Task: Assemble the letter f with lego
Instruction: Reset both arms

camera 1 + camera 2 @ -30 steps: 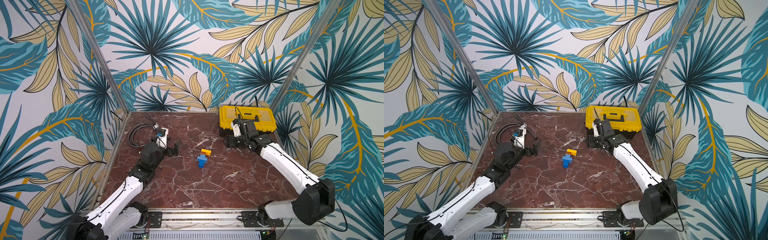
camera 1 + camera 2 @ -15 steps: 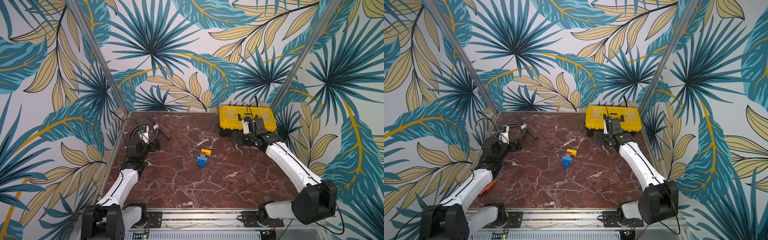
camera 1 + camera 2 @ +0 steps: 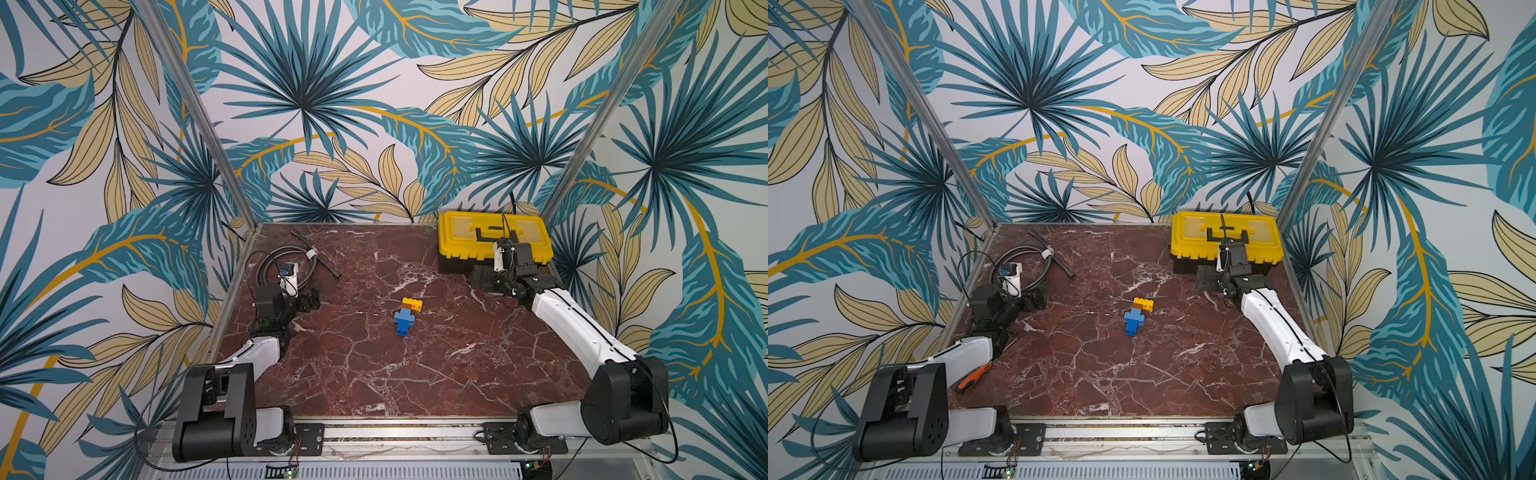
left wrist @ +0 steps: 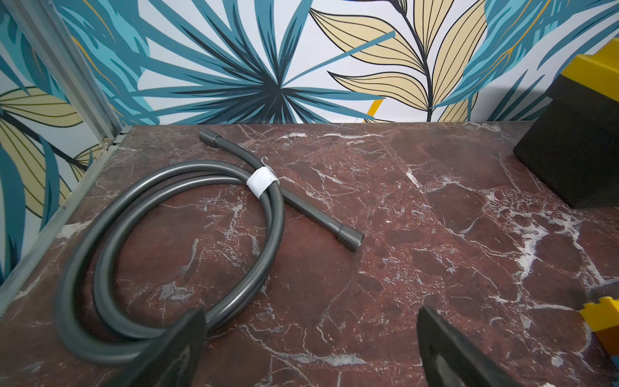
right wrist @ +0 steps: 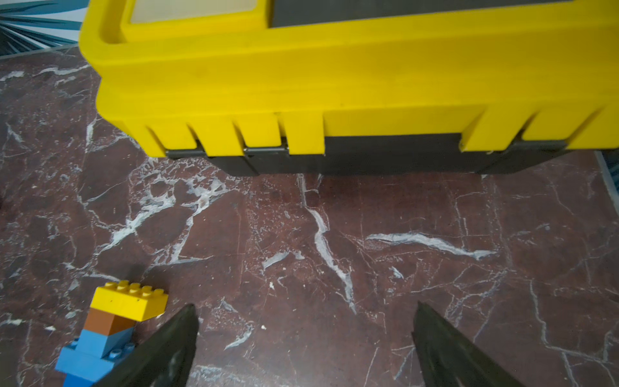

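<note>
The lego is joined into the letter f (image 3: pixel 406 316), which lies flat mid-table in both top views (image 3: pixel 1136 316): blue stem and crossbar, orange piece, yellow bar at the far end. Nothing touches it. My left gripper (image 3: pixel 309 297) stands open well to its left, near the hose; the left wrist view shows bare marble between the fingertips of the left gripper (image 4: pixel 310 315) and the yellow bar of the letter f (image 4: pixel 603 321) at the frame's edge. My right gripper (image 3: pixel 482 278) is open in front of the toolbox. In the right wrist view, the right gripper (image 5: pixel 304 310) is empty and the letter f (image 5: pixel 110 331) lies beside one finger.
A yellow and black toolbox (image 3: pixel 494 239) stands at the back right, close behind the right gripper. A coiled grey hose (image 3: pixel 286 262) lies at the back left. An orange-handled screwdriver (image 3: pixel 973 376) rests by the left arm near the front left edge.
Both arms have drawn back from the middle, the left toward the left edge, the right toward the toolbox. The right jaws have spread wider. The letter f has not moved.
</note>
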You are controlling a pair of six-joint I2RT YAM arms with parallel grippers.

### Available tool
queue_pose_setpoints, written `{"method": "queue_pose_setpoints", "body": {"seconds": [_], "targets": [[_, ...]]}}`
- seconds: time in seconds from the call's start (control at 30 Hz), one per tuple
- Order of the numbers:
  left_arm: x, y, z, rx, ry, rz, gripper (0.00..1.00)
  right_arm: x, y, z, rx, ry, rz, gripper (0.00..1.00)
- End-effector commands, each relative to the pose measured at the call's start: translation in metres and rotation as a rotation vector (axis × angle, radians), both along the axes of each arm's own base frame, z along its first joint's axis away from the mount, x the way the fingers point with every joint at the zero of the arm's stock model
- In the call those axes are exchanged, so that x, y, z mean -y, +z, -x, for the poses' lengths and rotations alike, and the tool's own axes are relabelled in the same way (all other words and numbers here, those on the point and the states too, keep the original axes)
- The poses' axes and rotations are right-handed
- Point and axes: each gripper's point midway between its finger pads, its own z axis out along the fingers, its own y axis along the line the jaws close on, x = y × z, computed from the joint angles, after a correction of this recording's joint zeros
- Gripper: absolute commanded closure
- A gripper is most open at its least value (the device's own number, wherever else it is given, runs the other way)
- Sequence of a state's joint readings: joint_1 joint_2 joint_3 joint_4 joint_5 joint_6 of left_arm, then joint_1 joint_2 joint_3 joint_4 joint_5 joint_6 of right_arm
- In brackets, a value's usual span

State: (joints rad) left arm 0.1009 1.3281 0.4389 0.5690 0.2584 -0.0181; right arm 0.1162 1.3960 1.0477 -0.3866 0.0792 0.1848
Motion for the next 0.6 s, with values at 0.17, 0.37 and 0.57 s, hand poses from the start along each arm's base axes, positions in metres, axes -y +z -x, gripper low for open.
{"method": "queue_pose_setpoints", "body": {"seconds": [0.17, 0.37, 0.57], "targets": [[-0.010, -0.003, 0.000, 0.079, 0.035, 0.010, 0.00, 0.026, 0.003, -0.002, 0.154, -0.040, 0.116, 0.01], [-0.009, -0.013, -0.004, 0.071, 0.013, 0.015, 0.01, 0.046, 0.002, -0.004, 0.325, -0.105, 0.177, 0.01], [-0.006, -0.022, -0.007, 0.069, -0.011, 0.015, 0.01, 0.050, -0.026, -0.014, 0.362, -0.085, 0.166, 0.01]]}}
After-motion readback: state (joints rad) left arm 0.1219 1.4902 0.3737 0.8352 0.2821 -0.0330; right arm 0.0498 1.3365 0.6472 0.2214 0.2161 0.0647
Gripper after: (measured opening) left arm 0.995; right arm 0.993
